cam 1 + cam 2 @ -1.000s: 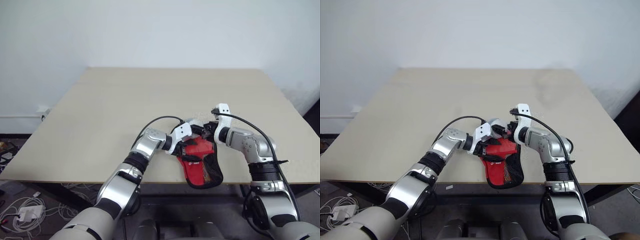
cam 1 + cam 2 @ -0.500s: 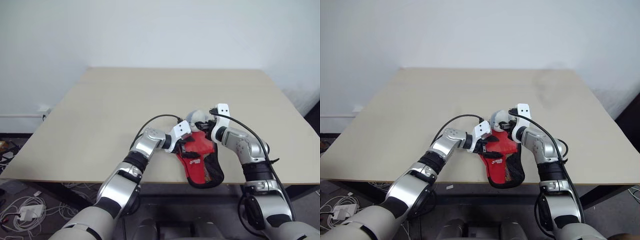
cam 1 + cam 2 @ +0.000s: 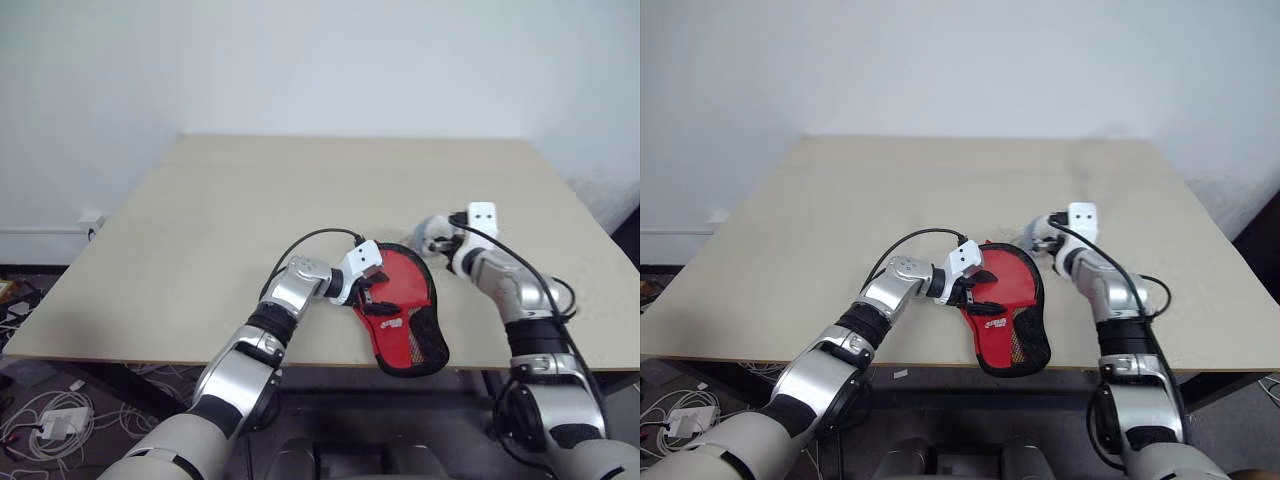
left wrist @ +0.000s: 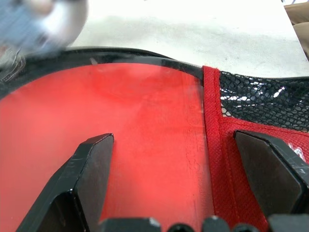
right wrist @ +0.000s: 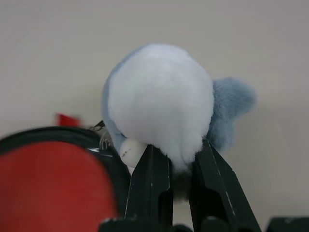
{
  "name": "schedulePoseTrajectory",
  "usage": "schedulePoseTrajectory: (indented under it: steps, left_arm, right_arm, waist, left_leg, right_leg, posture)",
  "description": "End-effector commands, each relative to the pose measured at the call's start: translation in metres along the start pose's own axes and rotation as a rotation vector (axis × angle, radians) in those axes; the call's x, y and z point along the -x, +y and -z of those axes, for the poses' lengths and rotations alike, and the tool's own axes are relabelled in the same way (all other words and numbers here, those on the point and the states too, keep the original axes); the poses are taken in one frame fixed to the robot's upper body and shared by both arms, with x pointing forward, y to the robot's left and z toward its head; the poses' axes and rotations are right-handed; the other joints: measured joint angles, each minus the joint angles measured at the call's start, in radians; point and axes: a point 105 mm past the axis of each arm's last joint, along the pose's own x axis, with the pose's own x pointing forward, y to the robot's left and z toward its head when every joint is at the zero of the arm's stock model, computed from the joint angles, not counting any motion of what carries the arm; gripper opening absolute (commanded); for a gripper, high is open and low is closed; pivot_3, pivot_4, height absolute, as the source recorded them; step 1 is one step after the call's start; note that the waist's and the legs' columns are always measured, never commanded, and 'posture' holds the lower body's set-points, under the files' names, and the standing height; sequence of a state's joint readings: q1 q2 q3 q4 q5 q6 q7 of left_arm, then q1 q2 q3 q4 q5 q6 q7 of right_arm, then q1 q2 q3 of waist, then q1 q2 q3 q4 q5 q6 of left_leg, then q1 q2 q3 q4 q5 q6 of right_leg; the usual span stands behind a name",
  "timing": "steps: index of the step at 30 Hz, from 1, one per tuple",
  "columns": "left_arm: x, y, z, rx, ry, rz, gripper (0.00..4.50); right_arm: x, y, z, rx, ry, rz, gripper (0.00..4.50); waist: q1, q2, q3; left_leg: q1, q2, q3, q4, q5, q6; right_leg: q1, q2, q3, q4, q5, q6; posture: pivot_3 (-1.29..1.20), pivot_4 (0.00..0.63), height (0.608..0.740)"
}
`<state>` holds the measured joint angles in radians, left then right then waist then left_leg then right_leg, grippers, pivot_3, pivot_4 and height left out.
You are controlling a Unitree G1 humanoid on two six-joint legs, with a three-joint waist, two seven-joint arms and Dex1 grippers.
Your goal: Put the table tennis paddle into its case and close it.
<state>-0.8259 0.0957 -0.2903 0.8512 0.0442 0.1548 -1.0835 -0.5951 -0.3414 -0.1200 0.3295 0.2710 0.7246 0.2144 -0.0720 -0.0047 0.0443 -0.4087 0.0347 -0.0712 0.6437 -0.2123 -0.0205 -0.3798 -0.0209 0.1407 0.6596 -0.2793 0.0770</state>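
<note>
The right pincer (image 5: 174, 166) has swung aside clamping the plush toy (image 5: 161, 104); left pincer (image 4: 186, 169) spread over the case (image 3: 405, 315).

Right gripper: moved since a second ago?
Yes. The right gripper, shut on the plush toy, swung toward the robot's right, off the case on the table.

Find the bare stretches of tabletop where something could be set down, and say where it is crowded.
Free: the table from the far edge to the arms. Crowded: the near edge, with the case, left gripper and right gripper pinching a plush toy.
</note>
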Motion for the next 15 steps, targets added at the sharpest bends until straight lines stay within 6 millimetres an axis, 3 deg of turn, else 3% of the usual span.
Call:
schedulePoseTrajectory:
  steps: [1, 9, 13, 15]
  left_arm:
    - [0.001, -0.003, 0.029, 0.08, 0.084, -0.008, 4.22]
    - [0.0, -0.004, 0.031, 0.088, 0.087, -0.01, 4.22]
    - [-0.002, -0.004, 0.032, 0.091, 0.089, -0.012, 4.22]
    - [-0.003, -0.004, 0.032, 0.094, 0.089, -0.01, 4.22]
  right_arm:
    - [0.023, -0.017, -0.019, 0.053, -0.054, 0.032, 0.05]
    - [0.099, -0.011, 0.008, 0.207, 0.082, -0.131, 0.05]
    - [0.148, -0.006, 0.026, 0.302, 0.178, -0.214, 0.05]
    - [0.16, -0.002, 0.028, 0.301, 0.184, -0.244, 0.05]
  waist:
    - [0.0, 0.001, 0.0]
    - [0.001, 0.001, -0.001]
    - [0.008, 0.001, -0.001]
    - [0.007, -0.001, -0.001]
  left_leg:
    - [0.0, 0.0, 0.0, 0.0, 0.0, 0.0]
    - [0.0, 0.0, 0.0, 0.0, 0.0, 0.0]
    - [0.0, 0.0, 0.0, 0.0, 0.0, 0.0]
    - [0.001, 0.0, 0.0, 0.001, 0.0, 0.0]
  right_leg:
    - [0.0, 0.0, 0.0, 0.0, 0.0, 0.0]
    - [0.001, 0.0, 0.0, -0.001, 0.0, 0.0]
    - [0.001, 0.0, 0.0, -0.002, -0.001, 0.0]
    - [0.001, 0.0, 0.0, -0.002, -0.001, 0.0]
  posture:
    - [0.0, 0.0, 0.74]
    - [0.0, 0.0, 0.74]
    - [0.0, 0.0, 0.74]
    - [0.0, 0.0, 0.74]
